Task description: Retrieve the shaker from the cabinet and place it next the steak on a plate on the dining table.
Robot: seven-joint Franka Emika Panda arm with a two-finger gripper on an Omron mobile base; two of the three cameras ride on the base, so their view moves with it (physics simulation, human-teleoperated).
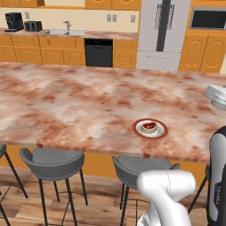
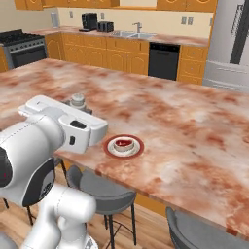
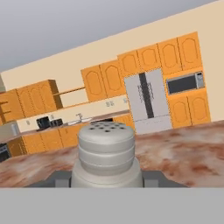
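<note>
My gripper (image 2: 78, 108) is shut on the shaker (image 2: 78, 100), a small grey cylinder with a holed cap. In the hand view the shaker (image 3: 106, 151) stands upright between the dark fingers (image 3: 59, 177). It hangs over the near left part of the dining table (image 2: 194, 121), left of the plate (image 2: 123, 146) and apart from it. The dark-red steak (image 2: 123, 143) lies in the plate's white centre. In the left base view the plate (image 1: 150, 129) and steak (image 1: 149, 126) sit near the table's front edge. The orange cabinet (image 3: 68, 97) stands shut on the far wall.
Grey stools (image 1: 53, 162) stand under the table's near edge. Beyond the table run orange base cabinets with a black dishwasher (image 1: 99, 52), a sink (image 1: 66, 32) and a steel fridge (image 1: 162, 33). A black stove (image 2: 22, 46) sits far left.
</note>
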